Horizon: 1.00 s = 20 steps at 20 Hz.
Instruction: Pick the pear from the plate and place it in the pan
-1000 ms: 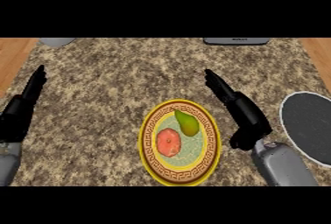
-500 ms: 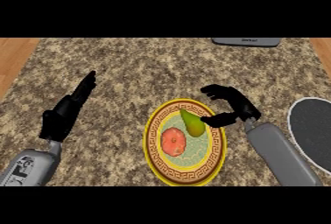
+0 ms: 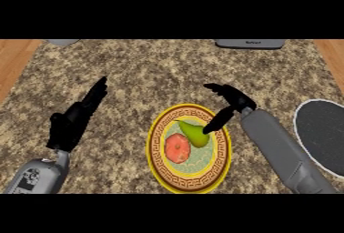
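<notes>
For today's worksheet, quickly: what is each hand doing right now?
Left hand: open, fingers straight, holding nothing.
Right hand: open, fingers reaching down to the pear on the plate, not curled round it.

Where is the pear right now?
In the head view the pear lies on the yellow-rimmed plate, in its upper right part, beside the red fruit; the right hand reaches its right side.

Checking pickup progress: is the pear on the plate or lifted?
On the plate: the pear lies beside the red fruit, right hand above it.
</notes>
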{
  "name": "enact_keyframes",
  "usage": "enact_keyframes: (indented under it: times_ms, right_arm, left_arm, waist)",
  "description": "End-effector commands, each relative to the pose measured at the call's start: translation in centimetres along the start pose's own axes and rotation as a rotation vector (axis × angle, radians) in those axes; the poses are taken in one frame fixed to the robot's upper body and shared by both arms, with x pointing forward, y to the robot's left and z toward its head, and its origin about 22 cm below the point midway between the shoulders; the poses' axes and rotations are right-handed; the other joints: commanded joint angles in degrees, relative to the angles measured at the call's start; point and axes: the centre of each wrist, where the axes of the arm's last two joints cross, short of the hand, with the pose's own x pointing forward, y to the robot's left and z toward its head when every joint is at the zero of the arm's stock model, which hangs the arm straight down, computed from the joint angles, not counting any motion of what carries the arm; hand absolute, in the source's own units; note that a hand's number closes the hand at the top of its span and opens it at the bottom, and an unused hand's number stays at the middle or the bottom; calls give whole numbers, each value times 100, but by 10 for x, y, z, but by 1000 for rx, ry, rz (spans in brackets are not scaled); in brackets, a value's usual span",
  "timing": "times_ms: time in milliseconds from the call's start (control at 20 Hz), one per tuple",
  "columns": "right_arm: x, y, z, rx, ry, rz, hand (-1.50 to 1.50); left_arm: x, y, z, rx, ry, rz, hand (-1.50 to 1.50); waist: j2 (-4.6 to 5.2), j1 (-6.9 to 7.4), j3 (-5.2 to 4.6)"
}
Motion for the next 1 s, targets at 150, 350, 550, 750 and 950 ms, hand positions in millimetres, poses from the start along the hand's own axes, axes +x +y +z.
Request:
enact_keyframes:
  times_ms: [150,350,550,750,950]
  right_arm:
    - [59,-35,-13,191,147,301,-150]
    - [111,-16,-26,386,240,450,-150]
    - [132,15,-36,563,305,505,-150]
    - [141,10,-39,650,339,508,-150]
    - [141,12,-39,616,375,562,-150]
  left_arm:
    - [8,4,-6,5,4,12,0]
    - [0,-13,-8,-36,-2,6,0]
    - [7,-5,-6,-5,-4,-3,0]
    - [15,-1,-7,-7,15,5,0]
    - [-1,6,11,-12,2,-6,0]
  waist:
    - [-7,-32,-1]
    - [63,106,-8]
    - [37,104,-2]
    - [23,17,1]
    - [11,2,0]
